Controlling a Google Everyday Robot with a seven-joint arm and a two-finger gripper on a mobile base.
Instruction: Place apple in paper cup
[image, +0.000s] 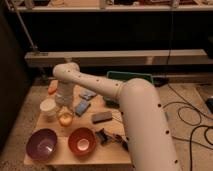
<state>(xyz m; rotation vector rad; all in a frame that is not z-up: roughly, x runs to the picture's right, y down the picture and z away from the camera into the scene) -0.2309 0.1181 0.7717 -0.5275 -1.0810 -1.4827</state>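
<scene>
The apple (65, 119), small and yellow-orange, is held just above the wooden table (60, 155) left of centre. My gripper (64, 114) hangs straight down over it from the white arm, and its fingers are shut around the apple's sides. The paper cup (48, 106), small and white, stands upright just left of the apple and the gripper, a little apart from them.
An orange carrot (52, 86) lies behind the cup. A purple bowl (41, 144) and an orange bowl (81, 141) stand at the front. A blue packet (82, 106), a grey block (101, 116) and a dark object (107, 136) lie right of the apple. A green tray (127, 79) sits at the back.
</scene>
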